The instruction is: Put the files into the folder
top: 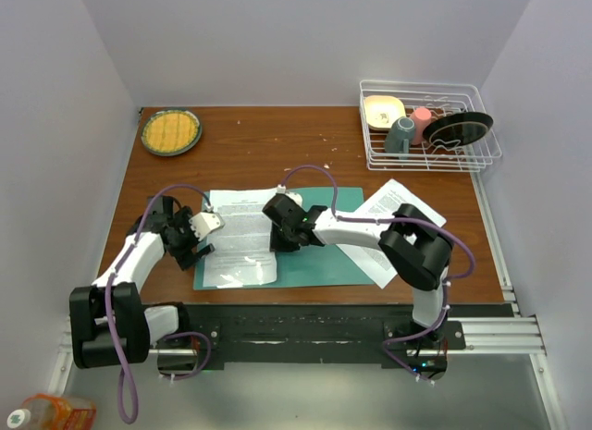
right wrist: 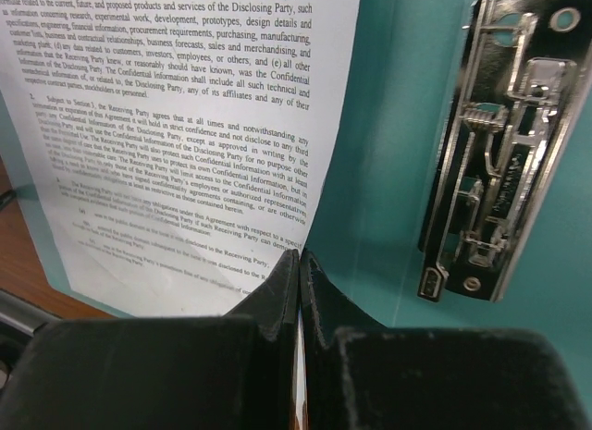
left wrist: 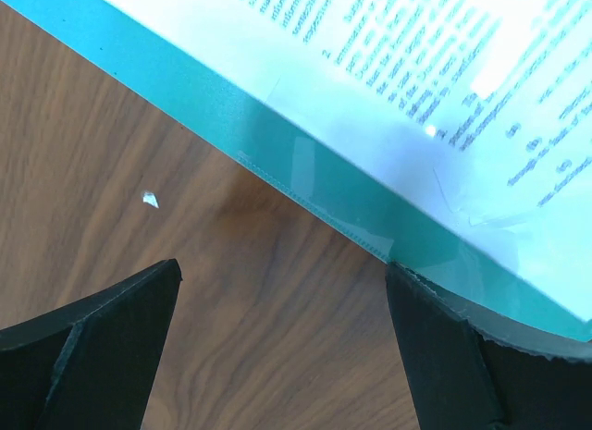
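The teal folder lies open on the wooden table. A printed white sheet of the files rests on its left half. My right gripper is shut on that sheet's right edge; in the right wrist view the jaws pinch the paper over the teal folder, beside its metal clip. My left gripper is open at the folder's left edge. In the left wrist view the left gripper is over bare wood, its right finger touching the folder's edge.
More printed sheets lie partly under my right arm, right of the folder. A white dish rack with cups and plates stands at the back right. A yellow pie sits at the back left. Walls close in on three sides.
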Controlling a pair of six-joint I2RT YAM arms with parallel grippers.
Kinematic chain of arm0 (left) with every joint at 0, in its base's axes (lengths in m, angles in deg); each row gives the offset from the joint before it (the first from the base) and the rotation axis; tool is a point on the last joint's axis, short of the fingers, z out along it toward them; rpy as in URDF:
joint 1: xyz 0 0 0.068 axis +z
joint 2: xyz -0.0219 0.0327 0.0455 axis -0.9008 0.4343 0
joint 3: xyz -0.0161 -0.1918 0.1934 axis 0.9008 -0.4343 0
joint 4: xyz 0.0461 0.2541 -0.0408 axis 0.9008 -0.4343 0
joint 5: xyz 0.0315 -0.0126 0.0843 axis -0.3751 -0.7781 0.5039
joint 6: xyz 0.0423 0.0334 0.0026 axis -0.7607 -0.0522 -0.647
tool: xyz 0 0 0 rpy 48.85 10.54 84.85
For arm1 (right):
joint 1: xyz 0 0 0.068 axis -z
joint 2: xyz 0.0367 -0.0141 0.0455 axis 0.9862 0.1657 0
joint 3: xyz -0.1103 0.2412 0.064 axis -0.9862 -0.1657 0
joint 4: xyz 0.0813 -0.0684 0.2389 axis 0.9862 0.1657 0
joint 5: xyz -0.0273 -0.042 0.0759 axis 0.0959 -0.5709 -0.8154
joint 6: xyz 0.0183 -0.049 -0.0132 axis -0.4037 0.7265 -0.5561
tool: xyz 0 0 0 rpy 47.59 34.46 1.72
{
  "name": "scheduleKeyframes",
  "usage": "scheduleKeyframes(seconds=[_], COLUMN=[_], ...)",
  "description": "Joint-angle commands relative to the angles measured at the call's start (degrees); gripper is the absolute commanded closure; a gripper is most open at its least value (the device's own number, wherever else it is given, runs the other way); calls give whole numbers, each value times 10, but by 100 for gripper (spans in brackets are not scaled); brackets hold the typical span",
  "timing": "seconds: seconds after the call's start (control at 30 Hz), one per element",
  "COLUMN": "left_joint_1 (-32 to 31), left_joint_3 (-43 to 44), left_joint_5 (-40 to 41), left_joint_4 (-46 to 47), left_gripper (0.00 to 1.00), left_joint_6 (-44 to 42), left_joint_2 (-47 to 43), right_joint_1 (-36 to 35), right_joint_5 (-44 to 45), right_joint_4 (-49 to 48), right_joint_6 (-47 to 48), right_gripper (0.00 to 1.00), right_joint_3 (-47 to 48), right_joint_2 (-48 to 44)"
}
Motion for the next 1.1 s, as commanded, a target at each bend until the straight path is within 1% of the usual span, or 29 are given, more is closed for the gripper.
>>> scheduleKeyframes(seconds=[0.0, 0.43, 0.7, 0.9, 1.07], left_joint_1=[-7, -6, -7, -7, -7], left_joint_3=[-40, -28, -23, -30, -22], left_joint_5=[0, -5, -6, 2, 0], left_joint_4=[14, 11, 10, 7, 4], left_gripper=[0, 0, 0, 0, 0], left_joint_6=[-12, 0, 12, 8, 16], left_joint_2=[20, 27, 30, 15, 16], right_joint_1=[-5, -16, -18, -6, -5], right_joint_5=[-20, -24, -15, -3, -4], right_joint_4=[6, 16, 28, 14, 12], right_joint_6=[-13, -3, -7, -37, -50], right_gripper=[100, 100, 100, 100, 100], right_joint_3=[30, 67, 74, 15, -8], right_joint_2=[12, 47, 61, 26, 10])
